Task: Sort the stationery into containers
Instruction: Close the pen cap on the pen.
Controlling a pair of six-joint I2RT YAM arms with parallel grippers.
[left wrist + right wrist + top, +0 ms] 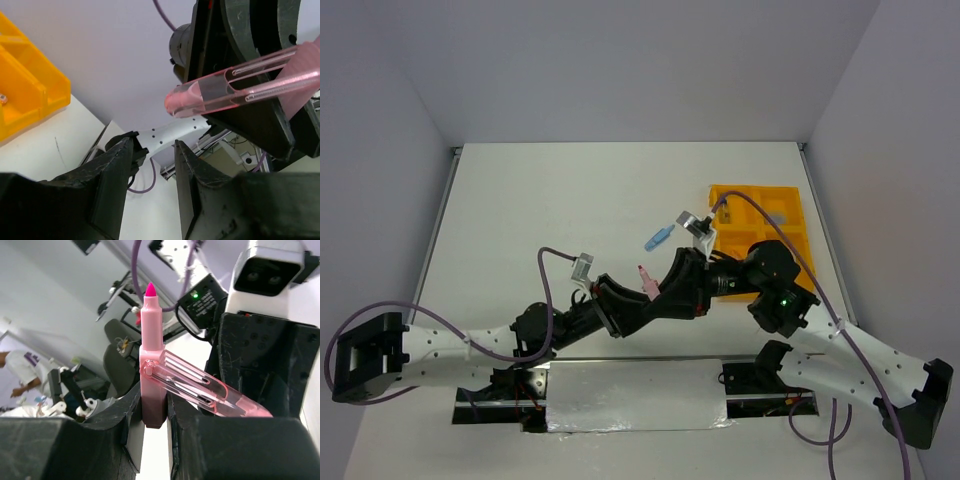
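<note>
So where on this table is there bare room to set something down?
Free: the wide left stretch of the table, from the left wall to the arms, and the far strip behind the tray. Crowded: the middle, where the left claw and right claw meet round the pink marker, with a blue item just beyond.

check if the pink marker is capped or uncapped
Uncapped. The pink marker shows a bare magenta tip in the right wrist view; a clear pink cap lies beside its barrel, which the right pincer clamps.
</note>
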